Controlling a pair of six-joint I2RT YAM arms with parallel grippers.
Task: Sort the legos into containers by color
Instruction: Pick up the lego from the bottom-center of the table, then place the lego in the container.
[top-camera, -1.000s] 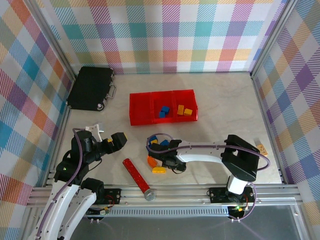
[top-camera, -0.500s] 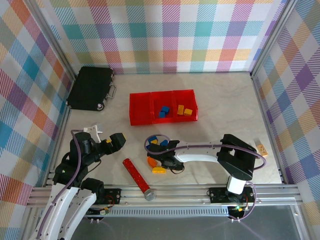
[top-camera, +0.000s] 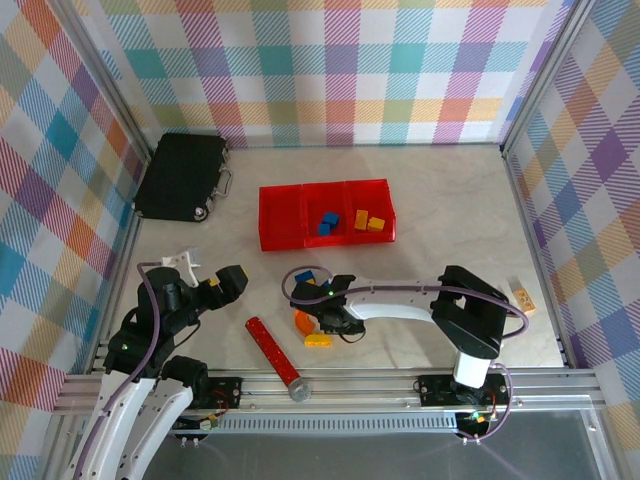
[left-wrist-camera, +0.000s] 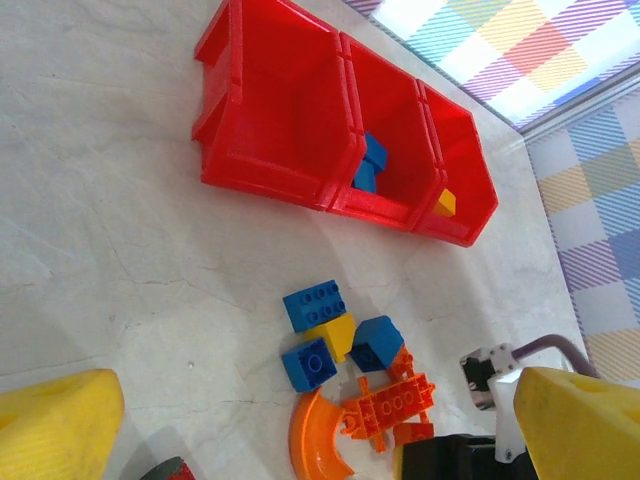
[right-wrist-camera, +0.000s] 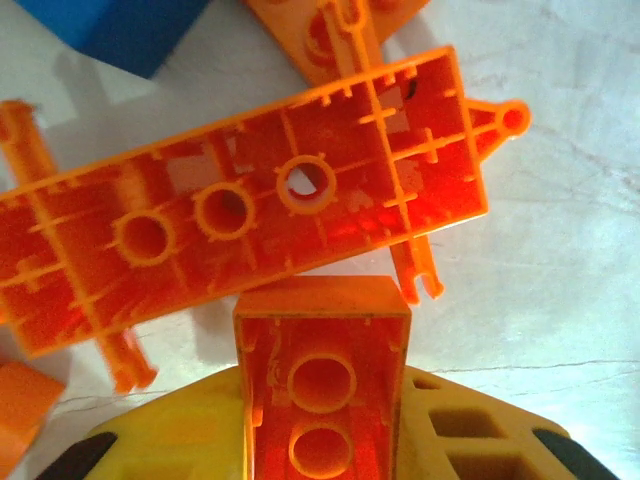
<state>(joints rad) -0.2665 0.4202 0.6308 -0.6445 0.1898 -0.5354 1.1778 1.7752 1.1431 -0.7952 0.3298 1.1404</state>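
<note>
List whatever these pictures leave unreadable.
- Top view: right gripper covers part of the lego pile, hiding the bricks beneath.
- Right wrist view: gripped small orange brick, lower end cut off by the bottom edge.
- Left wrist view: right bin, near wall hides most contents.
- Top view: tan object at far right, too small to identify.

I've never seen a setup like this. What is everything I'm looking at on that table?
containers: three joined, red, mid-table
legos in middle container: apparently two, blue
legos in right container: two, orange-yellow
loose legos: three blue, two yellow, several orange, piled in front of the containers
orange arch: one, at the pile's near edge
small orange brick: one, between the right gripper's fingers
black case: one, far left
red cylinder: one, grey end, near edge
tan block: one, by the right wall
left gripper: one, open, at the left, apart from the pile
right gripper: one, shut on the small orange brick, at the pile
</note>
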